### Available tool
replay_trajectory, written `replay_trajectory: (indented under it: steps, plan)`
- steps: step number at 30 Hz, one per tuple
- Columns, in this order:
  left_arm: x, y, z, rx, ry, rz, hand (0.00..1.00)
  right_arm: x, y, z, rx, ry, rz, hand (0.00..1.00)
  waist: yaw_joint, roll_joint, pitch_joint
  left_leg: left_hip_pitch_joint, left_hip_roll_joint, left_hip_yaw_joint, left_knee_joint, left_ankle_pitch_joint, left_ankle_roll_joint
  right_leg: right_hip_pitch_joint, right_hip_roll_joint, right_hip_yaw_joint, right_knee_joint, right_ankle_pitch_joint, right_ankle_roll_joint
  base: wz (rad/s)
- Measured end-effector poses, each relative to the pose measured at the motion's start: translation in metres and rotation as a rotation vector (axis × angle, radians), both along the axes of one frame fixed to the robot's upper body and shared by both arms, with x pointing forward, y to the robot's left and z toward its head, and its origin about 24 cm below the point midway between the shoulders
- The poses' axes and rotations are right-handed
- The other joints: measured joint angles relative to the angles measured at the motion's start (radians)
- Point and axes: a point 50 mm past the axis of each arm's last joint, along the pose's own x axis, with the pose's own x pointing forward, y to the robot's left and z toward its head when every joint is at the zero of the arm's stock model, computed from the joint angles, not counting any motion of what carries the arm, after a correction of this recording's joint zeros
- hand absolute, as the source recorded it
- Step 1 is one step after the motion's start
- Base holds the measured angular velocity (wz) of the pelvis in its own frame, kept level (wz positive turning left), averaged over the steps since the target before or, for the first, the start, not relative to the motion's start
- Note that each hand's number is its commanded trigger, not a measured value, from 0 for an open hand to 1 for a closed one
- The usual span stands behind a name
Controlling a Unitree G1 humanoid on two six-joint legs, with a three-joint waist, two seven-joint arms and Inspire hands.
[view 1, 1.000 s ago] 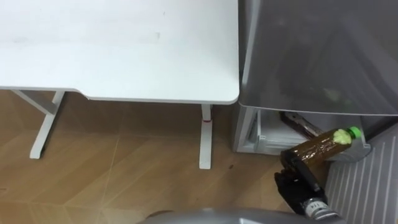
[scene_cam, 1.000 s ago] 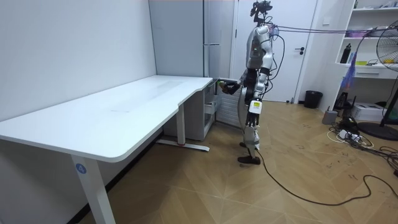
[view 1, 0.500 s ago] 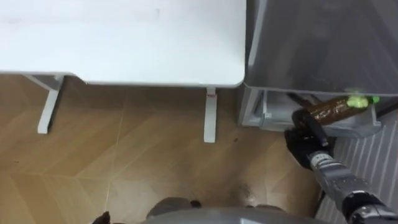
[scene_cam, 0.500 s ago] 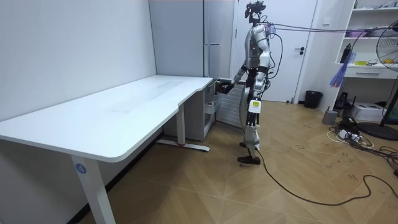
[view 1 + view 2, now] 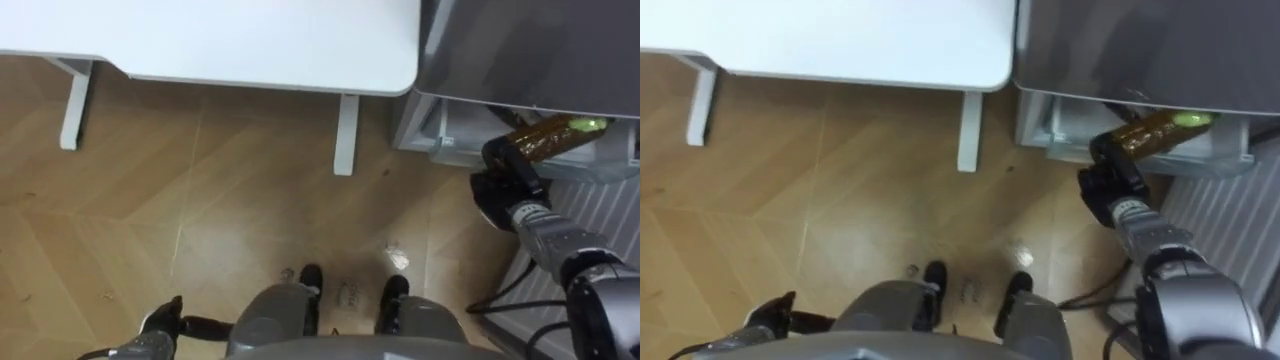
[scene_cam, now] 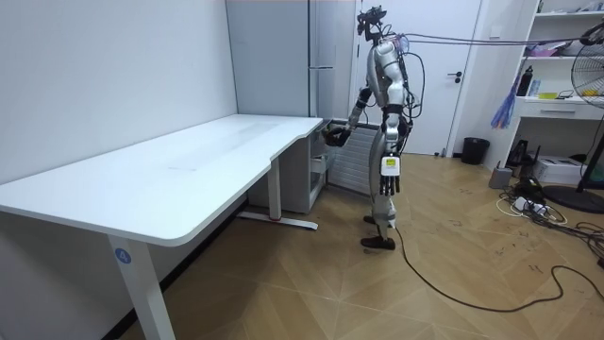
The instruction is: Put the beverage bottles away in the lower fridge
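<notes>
The right hand (image 5: 503, 180), at 2 o'clock in the eye view, is clamped round a brown bottle (image 5: 548, 136) with a green cap. The capped end points into the open lower fridge compartment (image 5: 437, 132), just right of the white worktop (image 5: 250, 40). The left hand (image 5: 162, 322) hangs at 7 o'clock; I cannot tell whether its fingers are apart or together.

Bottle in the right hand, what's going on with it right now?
The robot stands at the fridge, beside the white table. Its right hand is curled round a green-capped brown bottle, holding it out with the cap end pointing into the open lower compartment. The left hand hangs low at its side.
</notes>
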Motion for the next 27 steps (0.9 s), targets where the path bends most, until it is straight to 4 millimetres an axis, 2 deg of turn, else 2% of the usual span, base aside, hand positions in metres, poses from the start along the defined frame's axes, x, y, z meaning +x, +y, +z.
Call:
replay_trajectory:
  steps: [1, 4, 5, 6, 7, 8, 9, 14, 19, 27]
  plan:
    - [0.0, 0.003, 0.001, 0.007, 0.002, -0.002, 0.0, 0.008, -0.004, 0.008, -0.014, -0.015, -0.002, 1.0, 0.003, -0.006, 0.0031, -0.019, -0.002, 0.002, 0.002, 0.003, 0.002, -0.024, -0.004, 0.001, 0.012, 0.0, 0.0, 0.06]
    - [-0.003, 0.009, 0.002, 0.027, 0.017, -0.018, 0.0, 0.023, -0.009, 0.022, -0.03, -0.047, -0.008, 1.0, 0.007, -0.011, 0.0052, -0.06, -0.001, 0.004, 0.026, 0.003, 0.002, -0.055, -0.003, -0.001, 0.016, 0.007, -0.003, 0.0]
    - [-0.003, 0.01, 0.002, 0.029, 0.02, -0.023, 0.0, 0.025, -0.01, 0.024, -0.033, -0.05, -0.01, 0.78, 0.011, -0.011, 0.0052, -0.066, 0.0, 0.003, 0.03, 0.003, 0.002, -0.061, -0.003, -0.001, 0.017, 0.008, -0.003, 0.0]
    - [-0.003, 0.01, 0.002, 0.031, 0.021, -0.025, 0.0, 0.026, -0.011, 0.026, -0.04, -0.053, -0.009, 0.61, 0.018, -0.011, 0.0052, -0.08, 0.0, 0.004, 0.039, 0.003, 0.002, -0.072, -0.004, 0.0, 0.022, 0.009, -0.004, 0.0]
    - [-0.003, 0.01, 0.002, 0.031, 0.021, -0.027, 0.0, 0.028, -0.012, 0.028, -0.043, -0.056, -0.005, 0.58, 0.024, -0.013, 0.0049, -0.094, 0.0, 0.004, 0.046, 0.003, 0.002, -0.087, -0.005, 0.001, 0.031, 0.009, -0.004, 0.0]
    - [-0.003, 0.01, 0.002, 0.03, 0.021, -0.028, 0.0, 0.029, -0.012, 0.029, -0.044, -0.058, -0.004, 0.17, 0.025, -0.013, 0.0051, -0.099, 0.0, 0.004, 0.048, 0.003, 0.002, -0.094, -0.005, 0.001, 0.033, 0.01, -0.005, 0.0]
    - [-0.003, 0.01, 0.002, 0.03, 0.022, -0.031, 0.0, 0.03, -0.011, 0.03, -0.044, -0.061, -0.001, 0.0, 0.027, -0.014, 0.0052, -0.111, 0.0, 0.004, 0.053, 0.003, 0.002, -0.104, -0.005, 0.001, 0.037, 0.01, -0.006, 0.0]
    - [-0.003, 0.01, 0.002, 0.027, 0.023, -0.033, 0.0, 0.045, -0.008, 0.042, -0.067, -0.079, 0.028, 0.0, 0.025, -0.018, 0.0061, -0.148, -0.003, 0.006, 0.073, 0.008, 0.006, -0.147, -0.013, 0.002, 0.065, 0.011, -0.007, 0.0]
    - [-0.003, 0.012, 0.002, 0.032, 0.024, -0.034, 0.0, 0.053, -0.019, 0.057, -0.1, -0.112, 0.017, 0.0, 0.027, -0.031, 0.0062, -0.154, -0.006, 0.007, 0.088, 0.011, 0.01, -0.145, -0.018, 0.0, 0.064, 0.011, -0.006, 0.01]
    - [-0.003, 0.012, 0.003, 0.034, 0.022, -0.034, 0.0, 0.055, -0.021, 0.059, -0.13, -0.107, 0.016, 0.0, 0.027, -0.034, 0.0056, -0.164, -0.006, 0.007, 0.101, 0.011, 0.01, -0.149, -0.017, 0.002, 0.066, 0.016, -0.004, 0.0]
